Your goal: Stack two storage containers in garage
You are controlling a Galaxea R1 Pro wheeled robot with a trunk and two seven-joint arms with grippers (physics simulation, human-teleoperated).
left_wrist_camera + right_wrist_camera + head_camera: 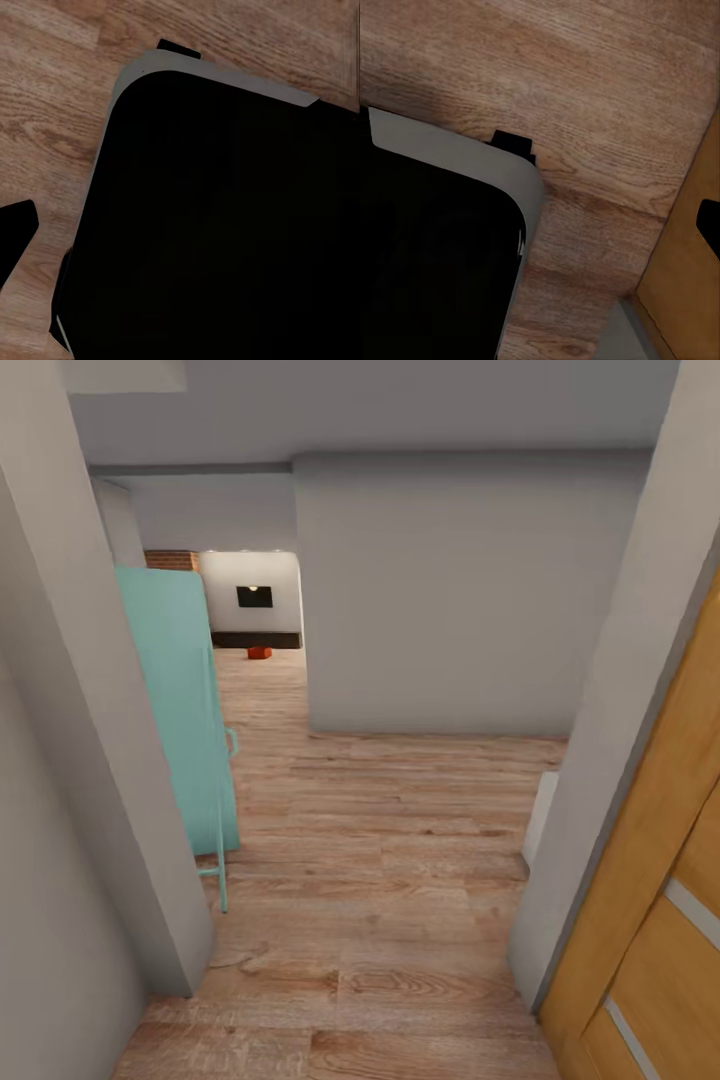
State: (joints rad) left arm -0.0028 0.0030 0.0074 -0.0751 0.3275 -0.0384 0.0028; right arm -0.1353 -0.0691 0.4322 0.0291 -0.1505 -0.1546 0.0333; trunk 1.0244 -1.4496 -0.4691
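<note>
So the robot's parked in a doorway, looking down a hallway with a light wood-plank floor point(380, 860). There's a wooden door point(655, 920) swung open on its right side and a teal cabinet-looking thing point(185, 710) standing against the wall on its left. Way down the corridor the living room opens up, with the black wall TV point(254, 596) over a long dark bench point(256, 640), and right in front of that bench sits a small orange-red blob on the floor, which looks like one of the storage containers point(260, 653). It's far off and tiny, so whether that's one bin or both together is impossible to call from here.

Both wrist cameras just look down at plank floor and the robot's own dark base with its pale rim point(217, 71). As for the claws, can't tell whether either one is released or clenched, since no fingertips can be made out clearly. Nothing seems to be carried though.

Best guess on the step: it's the drive toward the living room to fetch a bin, so the task is barely started. Next move calls for rolling straight through the doorway without clipping the door or the teal thing, then heading down the corridor toward that orange bin.
</note>
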